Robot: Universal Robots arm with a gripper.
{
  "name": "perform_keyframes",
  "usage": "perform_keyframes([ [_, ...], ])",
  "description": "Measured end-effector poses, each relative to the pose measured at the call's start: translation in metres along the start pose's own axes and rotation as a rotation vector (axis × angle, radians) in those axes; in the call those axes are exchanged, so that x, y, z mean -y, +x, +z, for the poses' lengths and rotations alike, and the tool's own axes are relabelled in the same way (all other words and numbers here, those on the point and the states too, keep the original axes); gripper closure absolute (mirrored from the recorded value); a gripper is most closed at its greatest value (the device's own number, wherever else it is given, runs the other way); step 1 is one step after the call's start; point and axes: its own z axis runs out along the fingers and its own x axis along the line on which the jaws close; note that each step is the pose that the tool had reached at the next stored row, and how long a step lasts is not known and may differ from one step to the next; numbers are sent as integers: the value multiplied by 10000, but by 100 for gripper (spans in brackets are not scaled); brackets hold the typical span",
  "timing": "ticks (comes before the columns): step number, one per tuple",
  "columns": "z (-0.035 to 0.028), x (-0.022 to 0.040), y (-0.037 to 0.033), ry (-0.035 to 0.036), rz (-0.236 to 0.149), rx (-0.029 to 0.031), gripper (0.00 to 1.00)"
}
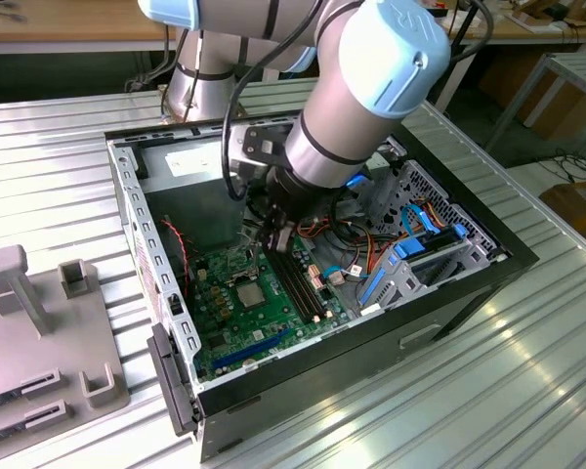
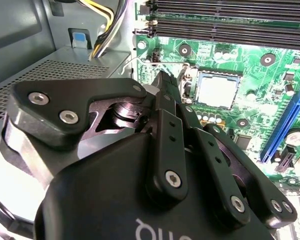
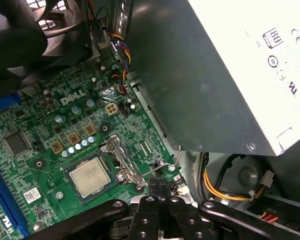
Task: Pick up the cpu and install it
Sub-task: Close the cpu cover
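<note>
Silver-grey and square, the cpu (image 3: pixel 90 177) lies flat in its socket (image 3: pixel 84 196) on the green motherboard (image 3: pixel 65 115), with faint print on its lid too small to make out. The socket's metal frame (image 3: pixel 121 157) lies swung open just beside it. The gripper (image 3: pixel 159 186) has its black fingers pinched together with nothing between them, tips near the frame's wire lever (image 3: pixel 166 167), under the grey power supply (image 3: pixel 215 75) with its white label of certification marks; white lettering marks the board beyond the cpu.
</note>
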Motion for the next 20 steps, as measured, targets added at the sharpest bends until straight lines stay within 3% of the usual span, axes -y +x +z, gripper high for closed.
perform_keyframes([
  [20, -37, 73, 132, 0, 1, 1, 89],
])
